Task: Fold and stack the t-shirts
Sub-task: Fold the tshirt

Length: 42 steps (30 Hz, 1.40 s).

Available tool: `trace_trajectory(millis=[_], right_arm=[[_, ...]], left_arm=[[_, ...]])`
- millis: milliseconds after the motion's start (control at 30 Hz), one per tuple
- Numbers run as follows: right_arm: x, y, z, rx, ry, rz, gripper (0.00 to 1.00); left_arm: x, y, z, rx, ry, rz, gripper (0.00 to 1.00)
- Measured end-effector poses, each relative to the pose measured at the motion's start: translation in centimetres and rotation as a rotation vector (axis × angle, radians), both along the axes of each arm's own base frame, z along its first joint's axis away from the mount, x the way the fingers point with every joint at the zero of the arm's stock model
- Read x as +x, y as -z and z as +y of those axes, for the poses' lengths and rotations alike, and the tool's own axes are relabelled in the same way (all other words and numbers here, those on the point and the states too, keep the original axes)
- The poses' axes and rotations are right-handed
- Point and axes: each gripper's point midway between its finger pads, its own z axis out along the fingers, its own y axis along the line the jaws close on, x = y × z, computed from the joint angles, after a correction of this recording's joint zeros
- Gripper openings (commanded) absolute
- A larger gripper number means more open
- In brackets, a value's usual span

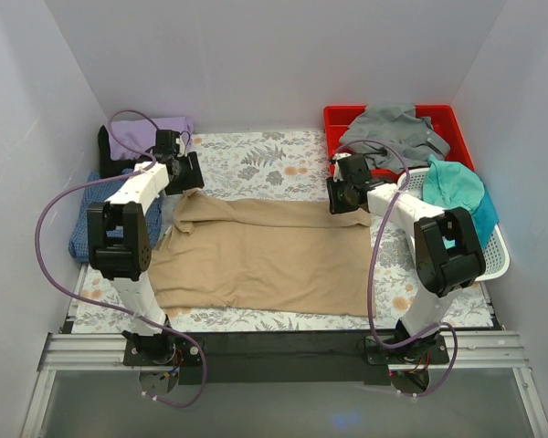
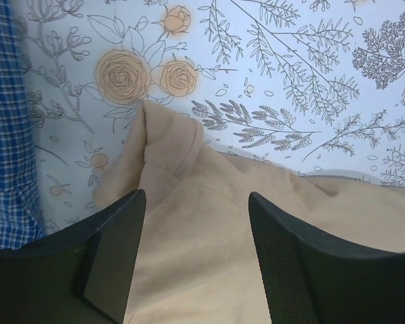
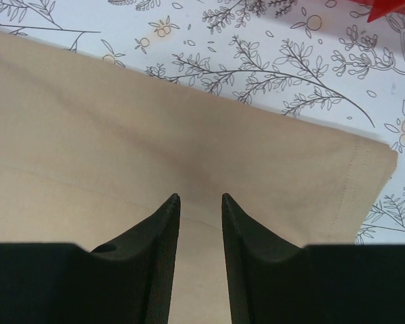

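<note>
tan t-shirt lies beneath released left claw and right claw, grasp unclear.

The left arm and right arm are white with chunky black joints. A purple cable loops off each. The fingers are black.

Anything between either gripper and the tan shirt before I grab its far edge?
Nothing visible. The left gripper hangs open over a bunched corner of the tan shirt, the right gripper over its hemmed corner; only bare cloth shows in each gap.
</note>
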Motion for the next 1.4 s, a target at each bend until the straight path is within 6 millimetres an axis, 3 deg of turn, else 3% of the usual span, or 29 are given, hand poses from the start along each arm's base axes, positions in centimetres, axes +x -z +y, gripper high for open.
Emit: trace_trajectory(millis=[233, 567, 767, 967, 1067, 1200, 1333, 1400], right_arm=[[0.7, -0.4, 1.3, 0.041, -0.017, -0.012, 0.36], [1.4, 2.4, 2.4, 0.059, -0.031, 0.041, 0.36], [1.4, 2.8, 2.6, 0.065, -0.034, 0.049, 0.36], [1.6, 3.1, 2.7, 0.07, -0.037, 0.047, 0.35], [1.6, 3.3, 2.8, 0.071, -0.037, 0.051, 0.28], [2.2, 4.1, 2.7, 0.053, -0.027, 0.054, 0.15], [3.6, 4.2, 2.3, 0.02, 0.008, 0.018, 0.09], [4.2, 4.2, 2.2, 0.013, 0.023, 0.004, 0.06]], left_arm=[[0.6, 2.0, -0.4, -0.006, 0.039, 0.016, 0.59], [1.5, 3.0, 1.3, 0.149, 0.05, -0.025, 0.56], [0.7, 5.3, 0.6, 0.212, 0.095, 0.014, 0.53], [0.8, 5.4, 0.3, 0.267, 0.114, 0.005, 0.5], [1.2, 5.1, 1.0, 0.307, 0.091, -0.013, 0.43], [1.4, 4.8, 1.8, 0.346, 0.063, -0.021, 0.21], [1.8, 4.4, 2.3, 0.368, 0.037, -0.042, 0.03], [2.1, 4.2, 2.5, 0.361, 0.027, -0.051, 0.0]])
